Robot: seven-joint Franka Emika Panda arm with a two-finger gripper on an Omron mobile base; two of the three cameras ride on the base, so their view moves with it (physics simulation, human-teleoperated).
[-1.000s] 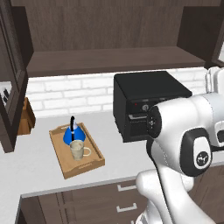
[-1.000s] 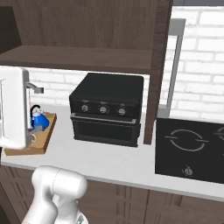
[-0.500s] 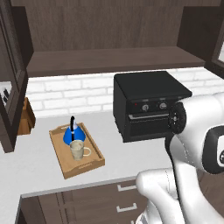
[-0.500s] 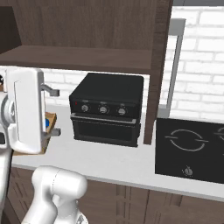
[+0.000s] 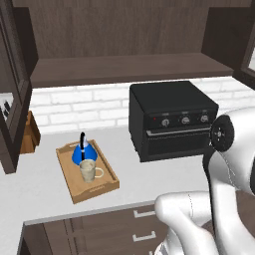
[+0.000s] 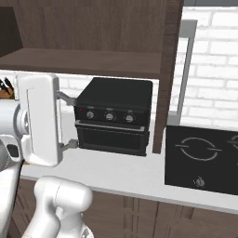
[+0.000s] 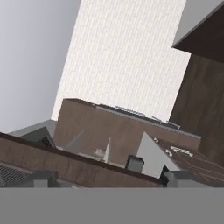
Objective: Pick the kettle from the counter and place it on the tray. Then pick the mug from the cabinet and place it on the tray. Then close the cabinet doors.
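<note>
Two of three steps look done, judging by the layout. Shows cabinet [image 5: 124,69] with its shelf bare and cabinet doors [image 5: 12,99] hanging open at both sides, same as a second ago. Finds counter [image 5: 149,174] unchanged too, with black oven [image 5: 169,119] at the back and knife block [image 5: 31,132] at far left. Catches arm [image 5: 234,164] swinging rightward across both base views within the last second, which brings gripper [image 6: 69,121] in front of the oven's left side in the right base view, fingers pointing right. Reads jaws as spread wide with nothing between them. Leaves tray [image 5: 99,187] where it was, on the counter left of the oven, holding kettle [image 5: 79,153] upright in its far half and mug [image 5: 88,171] just in front, nearly touching, both inside the rim. Suggests pick-and-place is finished and door closing is the step in hand, probably right door first. Risks clipping oven or door edge on the way.
</note>
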